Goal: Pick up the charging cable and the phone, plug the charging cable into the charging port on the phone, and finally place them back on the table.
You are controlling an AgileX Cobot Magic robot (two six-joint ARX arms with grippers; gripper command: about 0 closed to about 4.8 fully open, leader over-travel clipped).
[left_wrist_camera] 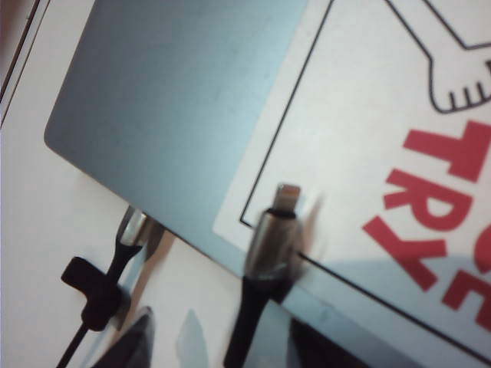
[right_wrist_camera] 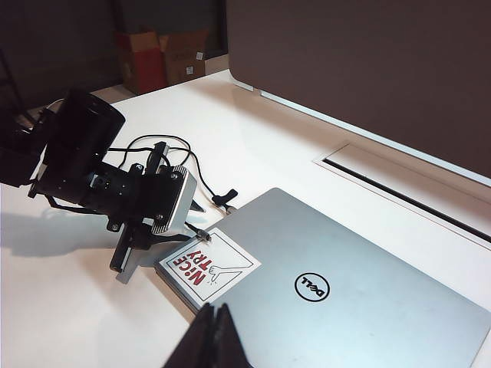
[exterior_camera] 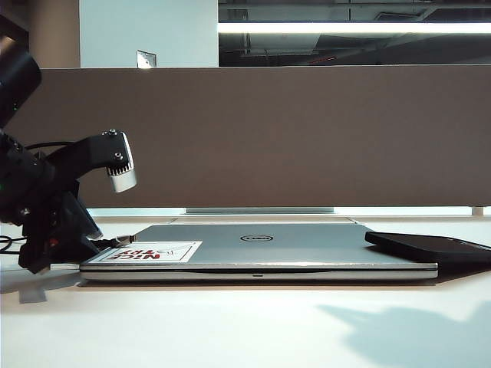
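Note:
The charging cable's silvery plug [left_wrist_camera: 275,230] rests on the sticker corner of the silver laptop [left_wrist_camera: 169,100], and its black cord runs back between my left gripper's fingers. My left gripper [left_wrist_camera: 221,318] is open, with one dark finger [left_wrist_camera: 126,345] on each side of the cord and neither touching it. In the exterior view that gripper [exterior_camera: 98,242] sits low at the laptop's left corner. The black phone [exterior_camera: 430,247] lies flat at the laptop's right edge. My right gripper [right_wrist_camera: 215,313] is shut and empty, hovering above the laptop's near side. The charging port is not visible.
The closed Dell laptop [exterior_camera: 261,249] lies in the middle of the white table [exterior_camera: 230,322], with a grey-brown divider [exterior_camera: 307,138] behind it. Loose loops of black cord [right_wrist_camera: 173,146] and a second connector with a black strap [left_wrist_camera: 88,287] lie beside the laptop's corner. A cable slot [right_wrist_camera: 399,192] runs near the divider.

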